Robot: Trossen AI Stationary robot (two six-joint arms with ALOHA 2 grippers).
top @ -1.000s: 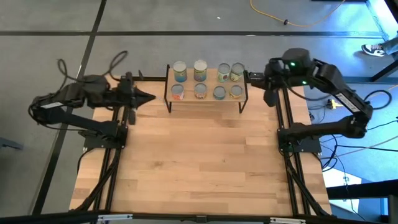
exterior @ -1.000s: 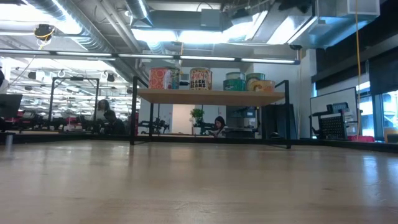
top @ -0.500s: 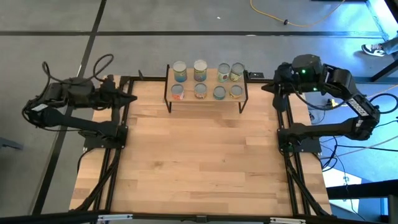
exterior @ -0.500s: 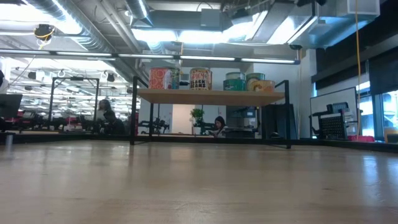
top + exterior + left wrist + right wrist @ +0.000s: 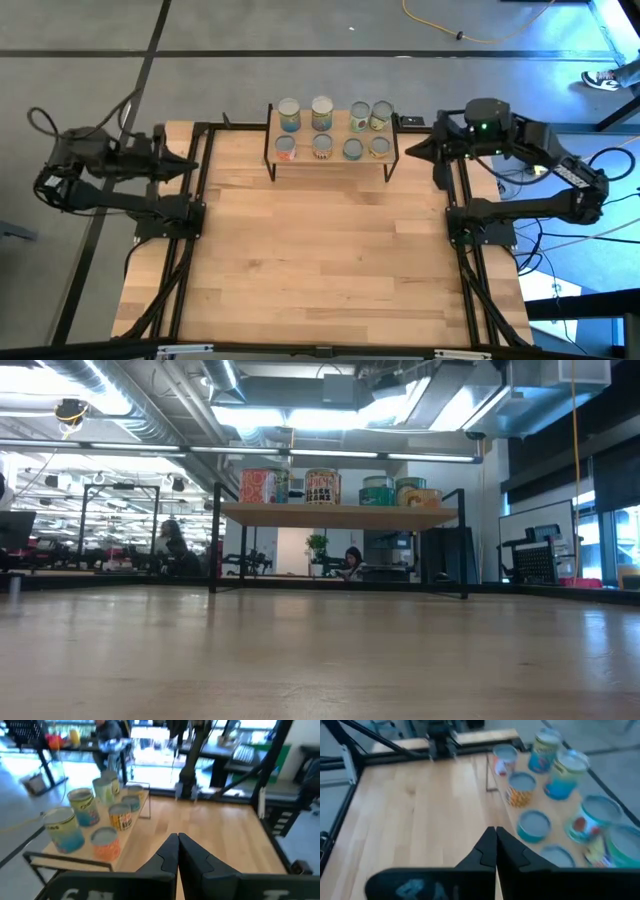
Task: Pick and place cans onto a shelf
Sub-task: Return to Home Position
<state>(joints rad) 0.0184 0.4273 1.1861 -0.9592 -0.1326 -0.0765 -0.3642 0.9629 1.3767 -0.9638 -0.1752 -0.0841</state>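
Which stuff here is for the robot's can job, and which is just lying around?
For the job: eight cans, all standing on the shelf; left gripper and right gripper, both shut and empty.
Just lying about: yellow cable on the floor; a shoe, also on the floor.

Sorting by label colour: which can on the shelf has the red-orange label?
The front-row can at the shelf's end toward the left arm; its label is red-orange, while the others show mostly blue, green or yellow.

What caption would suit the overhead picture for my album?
Eight cans fill the shelf in two rows; left gripper and right gripper flank it, both shut.
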